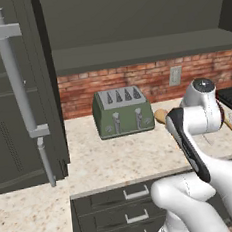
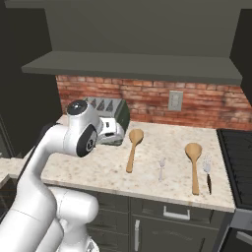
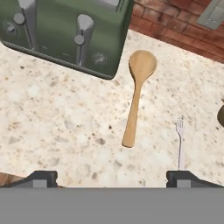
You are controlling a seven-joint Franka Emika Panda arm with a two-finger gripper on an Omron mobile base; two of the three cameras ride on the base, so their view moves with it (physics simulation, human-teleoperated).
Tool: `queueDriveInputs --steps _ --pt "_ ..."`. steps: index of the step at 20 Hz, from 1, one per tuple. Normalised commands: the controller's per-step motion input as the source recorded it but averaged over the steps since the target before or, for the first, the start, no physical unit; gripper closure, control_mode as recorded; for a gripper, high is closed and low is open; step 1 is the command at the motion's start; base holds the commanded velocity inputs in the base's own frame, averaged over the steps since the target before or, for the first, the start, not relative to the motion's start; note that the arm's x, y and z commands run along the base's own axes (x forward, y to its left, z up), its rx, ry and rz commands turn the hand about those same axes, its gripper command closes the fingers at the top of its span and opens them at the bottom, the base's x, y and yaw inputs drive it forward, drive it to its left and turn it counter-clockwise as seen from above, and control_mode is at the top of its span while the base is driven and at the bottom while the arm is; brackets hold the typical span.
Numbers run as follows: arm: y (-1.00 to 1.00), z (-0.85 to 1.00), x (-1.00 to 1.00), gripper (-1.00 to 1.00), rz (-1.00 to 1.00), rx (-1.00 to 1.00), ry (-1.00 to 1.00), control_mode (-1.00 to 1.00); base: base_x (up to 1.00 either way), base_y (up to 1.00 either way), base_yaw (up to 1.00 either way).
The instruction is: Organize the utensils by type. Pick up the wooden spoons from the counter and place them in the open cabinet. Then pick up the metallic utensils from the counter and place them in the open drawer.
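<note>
Nothing of the sorting looked done: both wooden spoons lay flat on the counter (image 2: 103, 170) and the shelf (image 2: 133, 66) of the cabinet above it held nothing that could be seen. One spoon (image 2: 133, 147) lay just right of the toaster (image 2: 110, 118), bowl toward the brick wall and handle toward the counter's front edge; the other spoon (image 2: 194, 165) lay well to its right, near the stovetop (image 2: 238, 157), pointing the same way. Between them lay a small silvery fork (image 2: 161, 169), and just right of the second spoon a fork with a dark handle (image 2: 207, 176); the two did not seem to touch, though the gap was too small to be sure. So four pieces were judged left to move, spoons first to the shelf, then the metal ones to the drawer; the drawers under the counter all looked shut from the left base view, and which one stood open could not be told. The tall door (image 1: 16, 97) with its long bar handle stood shut at the left. The claw (image 3: 111, 177) hung above the counter with its tips spread wide, holding nothing and touching nothing. In the hand view the nearer spoon (image 3: 136, 94) lay ahead between the two tips, its handle end closest, with the silvery fork (image 3: 180, 144) off toward the right tip (image 3: 183, 178). The likely step in hand was the approach to this first spoon.
</note>
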Motion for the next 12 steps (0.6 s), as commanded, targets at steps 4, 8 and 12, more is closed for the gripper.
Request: queueDriveInputs --steps 4,8,12 --pt "-0.24 -0.34 0.27 -1.00 0.04 -0.01 -0.03 -1.00 0.00 0.00 0.00" --pt "-0.26 -0.35 0.38 -1.00 0.00 0.00 0.00 -1.00 0.00 0.00 0.00" --pt "-0.27 -0.32 0.49 -1.00 0.00 0.02 0.00 -1.00 0.00 0.00 0.00"
